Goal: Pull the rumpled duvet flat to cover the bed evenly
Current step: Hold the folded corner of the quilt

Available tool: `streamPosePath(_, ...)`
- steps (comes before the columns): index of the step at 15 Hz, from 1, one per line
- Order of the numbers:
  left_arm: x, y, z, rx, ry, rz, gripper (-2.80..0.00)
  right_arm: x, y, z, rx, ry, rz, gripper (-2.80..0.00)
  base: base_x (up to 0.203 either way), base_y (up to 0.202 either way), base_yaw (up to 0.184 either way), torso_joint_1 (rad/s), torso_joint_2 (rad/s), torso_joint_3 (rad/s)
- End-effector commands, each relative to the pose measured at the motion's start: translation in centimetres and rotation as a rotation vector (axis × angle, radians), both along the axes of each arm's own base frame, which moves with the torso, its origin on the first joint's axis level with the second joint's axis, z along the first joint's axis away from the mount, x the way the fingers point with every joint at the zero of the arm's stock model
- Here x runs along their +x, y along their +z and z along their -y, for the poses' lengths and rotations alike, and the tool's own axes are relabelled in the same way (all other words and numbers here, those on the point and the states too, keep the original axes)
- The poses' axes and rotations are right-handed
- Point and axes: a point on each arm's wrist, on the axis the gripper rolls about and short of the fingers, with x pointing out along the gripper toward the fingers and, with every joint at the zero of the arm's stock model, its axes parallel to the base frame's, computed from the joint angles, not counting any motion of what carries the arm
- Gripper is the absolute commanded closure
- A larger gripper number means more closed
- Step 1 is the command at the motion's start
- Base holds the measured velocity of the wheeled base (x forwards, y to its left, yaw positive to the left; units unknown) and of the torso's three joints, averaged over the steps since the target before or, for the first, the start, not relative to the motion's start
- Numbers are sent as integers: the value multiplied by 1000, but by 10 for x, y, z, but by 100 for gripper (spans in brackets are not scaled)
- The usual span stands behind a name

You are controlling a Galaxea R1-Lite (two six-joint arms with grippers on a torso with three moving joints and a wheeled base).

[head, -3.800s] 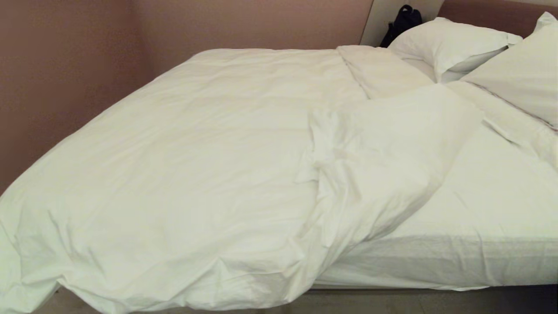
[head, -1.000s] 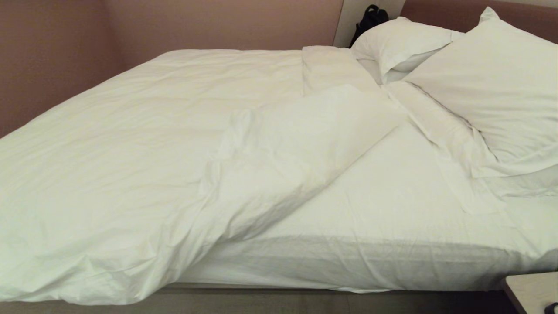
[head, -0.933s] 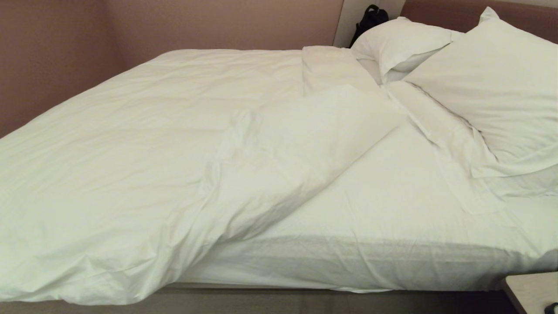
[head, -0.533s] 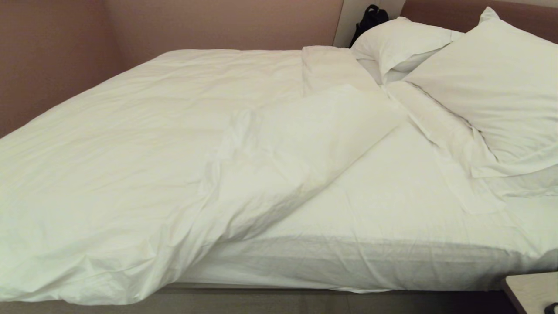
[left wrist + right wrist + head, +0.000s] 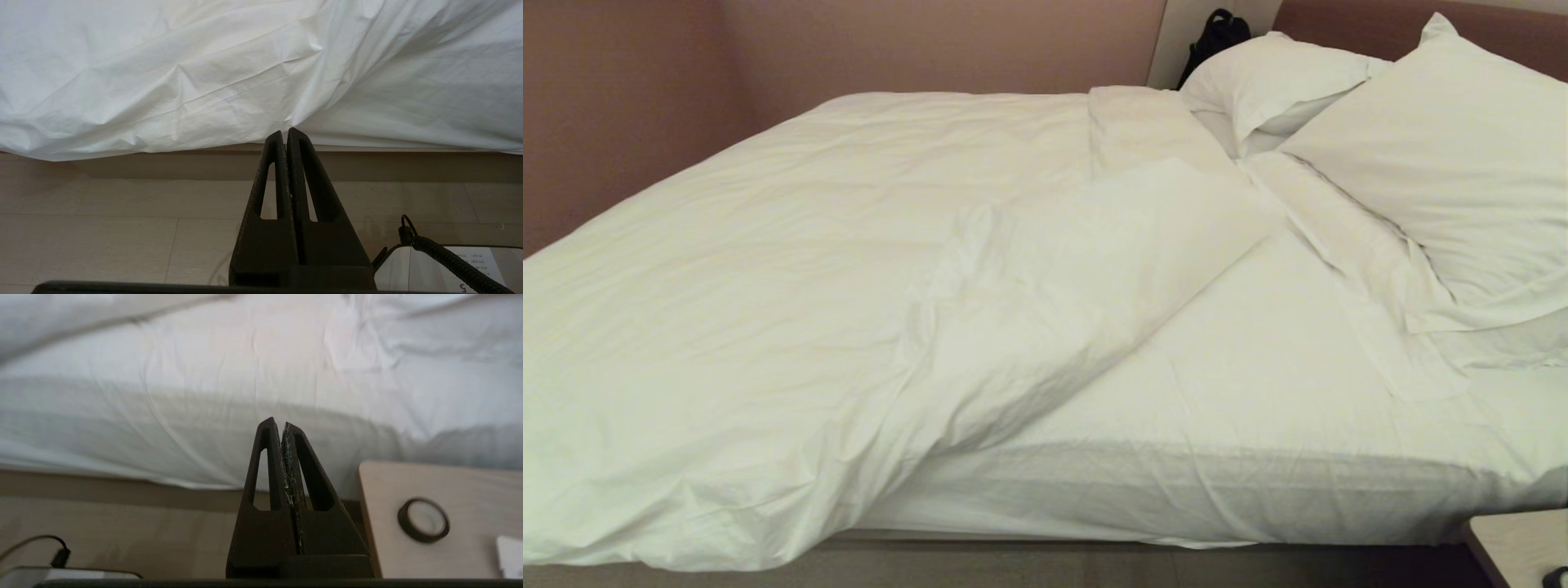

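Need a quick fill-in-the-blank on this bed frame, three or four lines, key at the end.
1. The duvet is bunched toward the robot's ____ side of the bed.
2. The bare fitted sheet shows on the side nearer the ____.
3. The jaws of the left gripper and the right gripper are both ____.
4. On the bedside table lies a dark ____.

Missing words: left; pillows; shut; ring
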Motion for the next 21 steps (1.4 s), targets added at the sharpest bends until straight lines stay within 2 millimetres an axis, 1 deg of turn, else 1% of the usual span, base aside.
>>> streamPosePath(1,0,0,0,0,0,-1,0,0,30,0,12,10,-25,0,0,0,0,0,0,0)
streamPosePath(2,0,0,0,0,0,-1,0,2,42,0,22,21,-34,0,0,0,0,0,0,0)
streamPosePath(3,0,0,0,0,0,-1,0,5,49,-1,30,37,-43,0,0,0,0,0,0,0)
streamPosePath(5,0,0,0,0,0,-1,0,22,67,-2,67,76,-109,0,0,0,0,0,0,0)
streamPosePath(8,0,0,0,0,0,-1,0,68,96,-4,164,132,-182,0,0,0,0,0,0,0)
streamPosePath(10,0,0,0,0,0,-1,0,96,107,-5,193,160,-209,0,0,0,0,0,0,0)
streamPosePath(14,0,0,0,0,0,-1,0,179,125,-11,264,238,-322,0,0,0,0,0,0,0)
streamPosePath(16,0,0,0,0,0,-1,0,213,129,-17,283,269,-361,0,0,0,0,0,0,0)
streamPosePath(17,0,0,0,0,0,-1,0,226,130,-20,286,283,-371,0,0,0,0,0,0,0)
streamPosePath(19,0,0,0,0,0,-1,0,260,131,-33,283,318,-405,0,0,0,0,0,0,0)
streamPosePath(21,0,0,0,0,0,-1,0,278,135,-44,277,350,-406,0,0,0,0,0,0,0)
